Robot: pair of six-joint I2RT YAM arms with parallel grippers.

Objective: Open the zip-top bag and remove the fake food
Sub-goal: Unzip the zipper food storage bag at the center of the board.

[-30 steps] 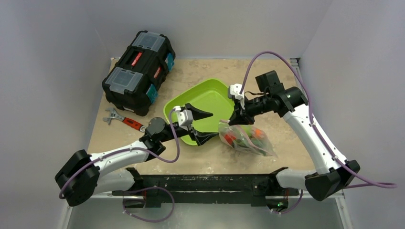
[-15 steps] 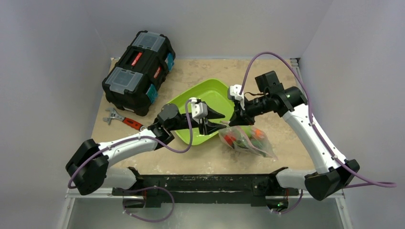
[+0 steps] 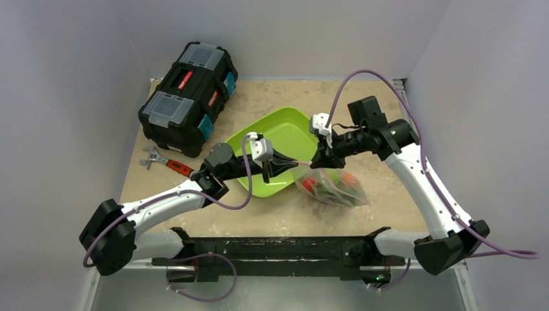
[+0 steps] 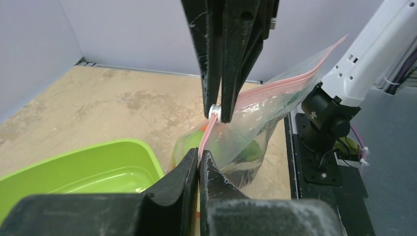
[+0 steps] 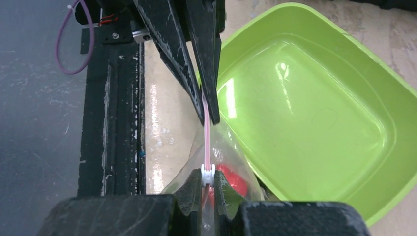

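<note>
Your left hand (image 4: 199,160) has its fingers pressed together on the pale pink zip strip (image 5: 207,137) of the zip-top bag (image 3: 336,191), pinching it at the bottom centre of the left wrist view. Just above, in that same view, your right hand (image 5: 208,179) is squeezed on the small white slider (image 4: 215,112), one finger on either side of it. In the top view the two hands meet tip to tip at mid-frame, at the right edge of the lime-green tray (image 3: 278,133).

The strip is the bag's long edge. It runs short and taut between the hands, left to right in the top view, then on past the slider toward the upper right of the left wrist view. The bag's body trails from it toward the lower right of the top view, beside the tray and over the tabletop (image 3: 278,217).

The fake food (image 3: 312,186) is inside the bag. Through the crinkled plastic you get only red, orange and green shapes, not which piece is which. You cannot tell whether the zip has parted, nor whether the bag's low end touches the tabletop. The right wrist view cuts the bag off at its bottom edge.

At the upper left sits a black toolbox (image 3: 188,97), with a red-handled wrench (image 3: 169,163) just below it.
</note>
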